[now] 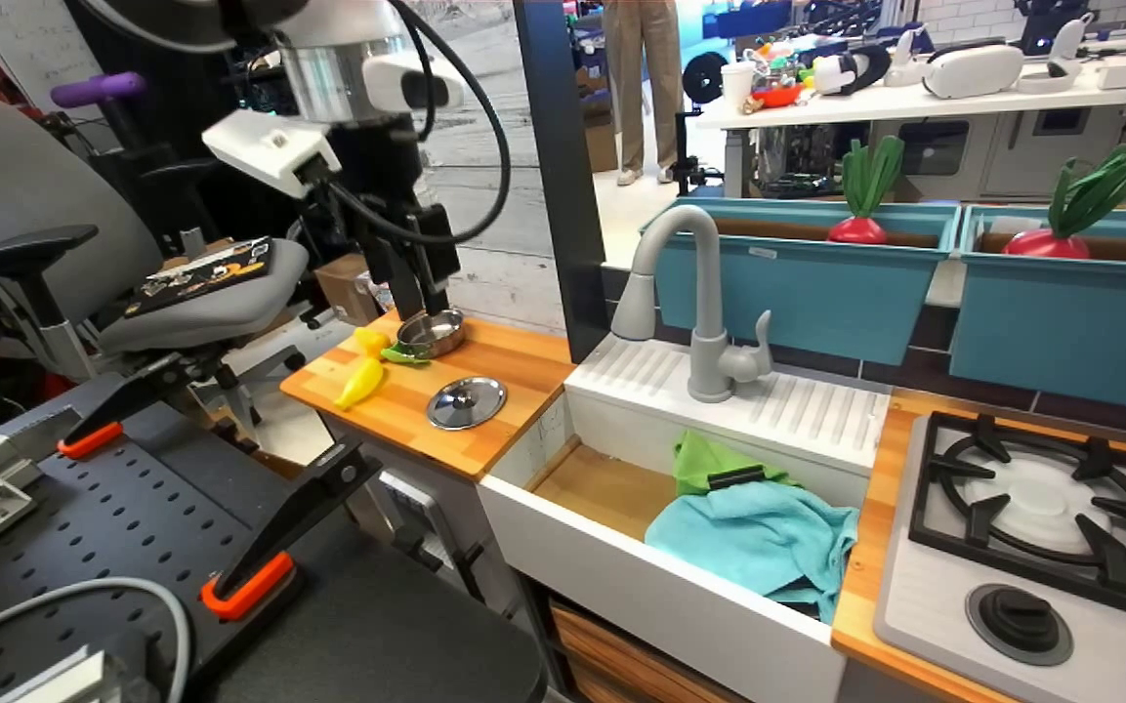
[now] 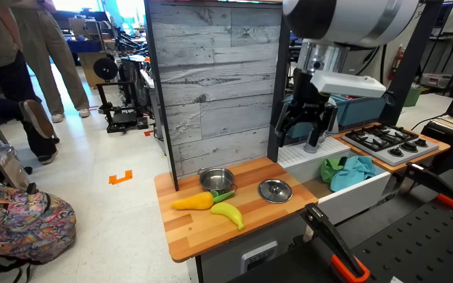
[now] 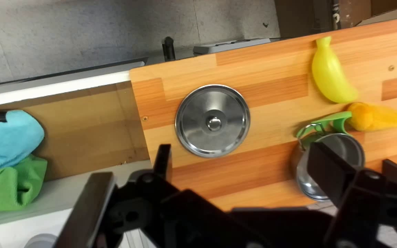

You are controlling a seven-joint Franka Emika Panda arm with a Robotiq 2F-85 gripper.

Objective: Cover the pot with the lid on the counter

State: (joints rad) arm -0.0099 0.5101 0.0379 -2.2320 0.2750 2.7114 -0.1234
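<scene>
The lid is a flat silver disc with a centre knob. It lies knob up on the wooden counter, beside the sink, and shows in all views. The pot stands open and upright farther along the counter, by the wood-panel wall; it also shows in an exterior view. In the wrist view a finger hides part of the pot. My gripper is open and empty, pointing down, well above the counter. In the wrist view the lid is ahead of the gap between the fingers.
A yellow banana and an orange carrot with green leaves lie close to the pot; the leaves touch or nearly touch it. The sink holds blue and green cloths. A faucet and a wood-panel wall stand behind.
</scene>
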